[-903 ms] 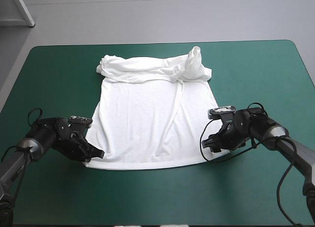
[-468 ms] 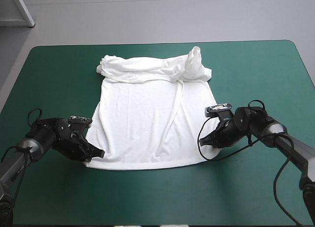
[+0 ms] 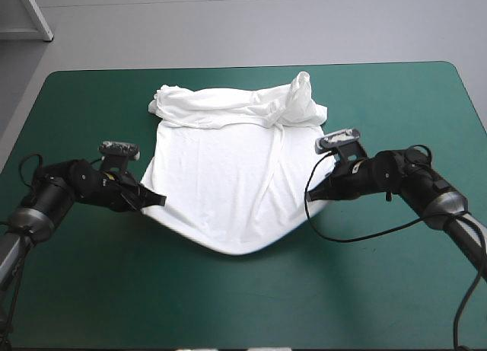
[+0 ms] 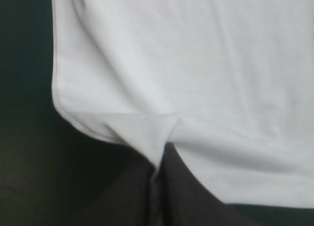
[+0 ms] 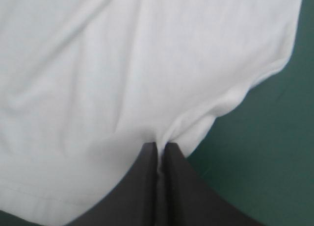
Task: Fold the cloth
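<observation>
Plain white T-shirt (image 3: 221,176), teal-green table cover (image 3: 365,290)

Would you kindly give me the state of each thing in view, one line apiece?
T-shirt: lying mostly spread on the teal-green cover, sleeve end bunched toward the far edge, both near corners pinched, near hem sagging in a curve between them.
Left gripper: shut on the T-shirt at its near left corner.
Right gripper: shut on the T-shirt at its near right corner.

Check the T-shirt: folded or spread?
T-shirt mostly spread, far end bunched; left hand and right hand pinch its near corners, hem sagging between.
</observation>
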### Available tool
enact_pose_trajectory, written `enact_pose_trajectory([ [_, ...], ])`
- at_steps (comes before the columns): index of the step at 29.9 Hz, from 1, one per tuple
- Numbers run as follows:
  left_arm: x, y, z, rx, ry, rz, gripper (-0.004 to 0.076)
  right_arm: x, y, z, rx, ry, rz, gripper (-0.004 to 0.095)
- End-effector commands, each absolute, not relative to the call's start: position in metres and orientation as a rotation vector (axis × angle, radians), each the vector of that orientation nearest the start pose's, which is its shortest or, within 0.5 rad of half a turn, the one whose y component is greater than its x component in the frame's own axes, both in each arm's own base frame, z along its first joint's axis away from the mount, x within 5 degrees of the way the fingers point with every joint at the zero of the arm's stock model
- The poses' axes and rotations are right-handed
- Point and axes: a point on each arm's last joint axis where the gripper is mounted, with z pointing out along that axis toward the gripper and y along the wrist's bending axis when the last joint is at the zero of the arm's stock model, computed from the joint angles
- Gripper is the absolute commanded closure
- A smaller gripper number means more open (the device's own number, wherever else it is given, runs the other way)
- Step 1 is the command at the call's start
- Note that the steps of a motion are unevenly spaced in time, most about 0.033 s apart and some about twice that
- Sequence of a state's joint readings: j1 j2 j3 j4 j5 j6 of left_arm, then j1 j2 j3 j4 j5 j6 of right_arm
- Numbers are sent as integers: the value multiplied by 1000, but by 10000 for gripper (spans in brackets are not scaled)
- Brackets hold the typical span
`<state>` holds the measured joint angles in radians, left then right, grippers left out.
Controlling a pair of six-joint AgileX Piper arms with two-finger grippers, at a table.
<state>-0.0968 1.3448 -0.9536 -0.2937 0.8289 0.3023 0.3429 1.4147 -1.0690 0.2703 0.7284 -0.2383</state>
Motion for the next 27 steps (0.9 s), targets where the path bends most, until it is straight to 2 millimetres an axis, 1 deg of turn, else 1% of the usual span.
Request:
enact_pose_trajectory([
  [1,261,-48,336,368,2443,-282,705,271,111,354,-557,2253,304,926],
  [2,263,-48,354,390,2394,-273,704,272,111,369,-558,2207,291,925],
  [3,264,-48,367,400,2359,-269,704,273,111,383,-557,2163,280,925],
  [5,264,-49,398,415,2263,-257,705,274,110,412,-547,2070,271,925],
  [6,264,-49,414,414,2216,-252,705,274,110,425,-540,2031,273,925],
  [7,263,-49,427,413,2174,-245,705,272,109,446,-529,1967,275,925],
  [8,261,-49,446,412,2112,-236,705,270,109,460,-521,1924,276,925],
  [9,259,-49,459,411,2070,-230,705,268,108,475,-513,1878,278,925],
  [10,256,-48,476,410,2016,-223,705,262,106,497,-500,1807,279,925],
  [11,251,-48,492,407,1960,-214,705,257,104,512,-491,1759,281,925],
  [13,242,-47,522,401,1855,-199,705,243,99,549,-469,1638,282,925],
  [15,227,-45,553,411,1739,-168,705,228,93,577,-454,1539,273,925],
  [16,220,-44,565,435,1693,-142,705,217,89,595,-446,1475,267,925],
  [18,200,-42,594,483,1569,-73,705,200,83,618,-433,1385,262,925],
  [19,194,-42,601,481,1538,-66,705,190,79,629,-426,1337,258,925],
  [21,173,-39,625,472,1434,-30,705,172,73,648,-415,1251,248,925],
  [24,147,-33,649,445,1318,37,705,142,63,673,-401,1116,236,925],
  [27,121,-27,669,412,1209,104,705,116,54,691,-383,1001,223,925],
])
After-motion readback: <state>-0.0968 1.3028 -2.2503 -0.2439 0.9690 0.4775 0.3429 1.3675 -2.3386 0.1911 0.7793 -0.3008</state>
